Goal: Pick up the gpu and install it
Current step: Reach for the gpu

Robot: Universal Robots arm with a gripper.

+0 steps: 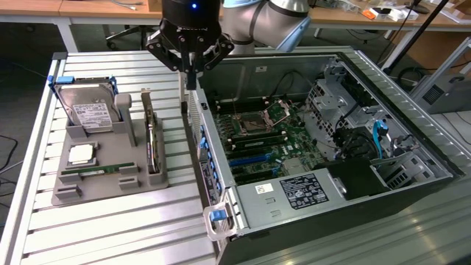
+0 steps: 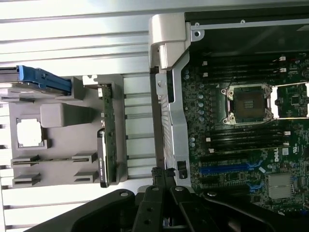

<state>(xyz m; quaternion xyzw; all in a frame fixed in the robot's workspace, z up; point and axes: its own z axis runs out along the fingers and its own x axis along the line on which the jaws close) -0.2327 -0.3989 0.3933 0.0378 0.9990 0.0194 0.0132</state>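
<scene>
A workshop-like lab: an opened computer case (image 1: 254,77) on a slatted metal table (image 1: 110,232), cluttered wooden benches (image 1: 30,5) behind.

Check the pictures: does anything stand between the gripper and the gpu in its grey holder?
Nothing visible does. The gripper, fingers shut, hangs over the wall of the computer case. The gpu stands on edge in the grey holder, to the exterior view's left of the gripper, with bare table slats between.
</scene>
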